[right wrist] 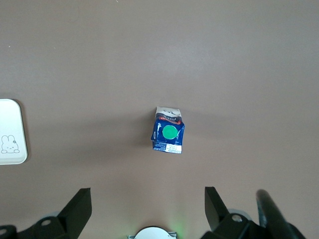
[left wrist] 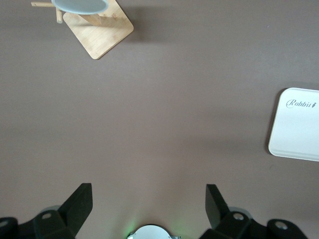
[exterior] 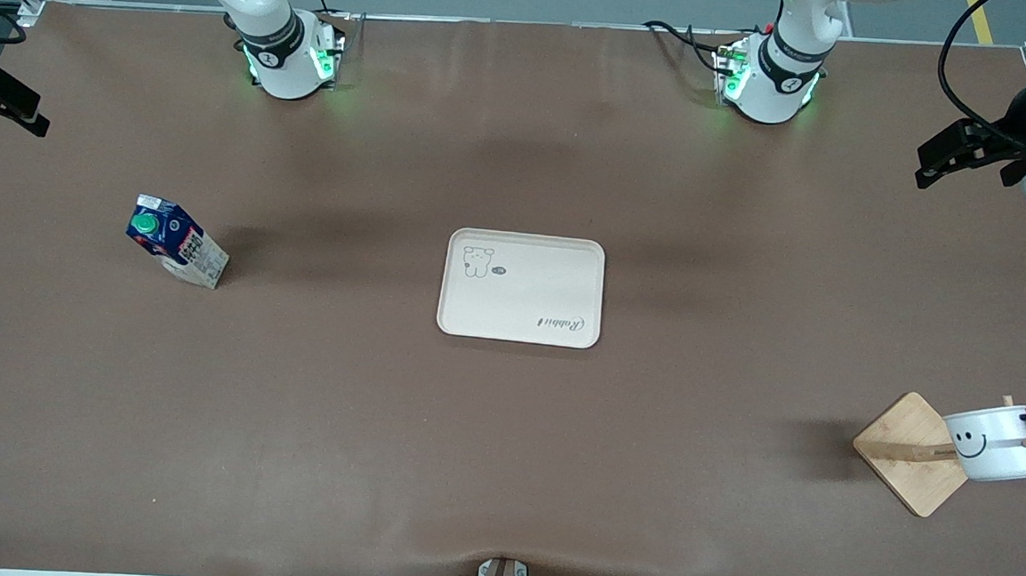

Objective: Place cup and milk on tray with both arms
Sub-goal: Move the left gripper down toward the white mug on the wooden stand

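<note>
We see the tray (exterior: 522,287) at the middle of the brown surface (exterior: 502,465), the milk (exterior: 175,250) standing at its nine o'clock toward the right arm's end, and the cup (exterior: 993,442) hanging on a wooden stand (exterior: 911,453) at its four o'clock toward the left arm's end. Our left end effector (left wrist: 148,199) hangs over bare surface near the stand with fingers (left wrist: 79,200) spread apart and holding nothing. Our right end effector (right wrist: 148,201) hangs over the surface near the milk, spread apart and holding nothing too.
</note>
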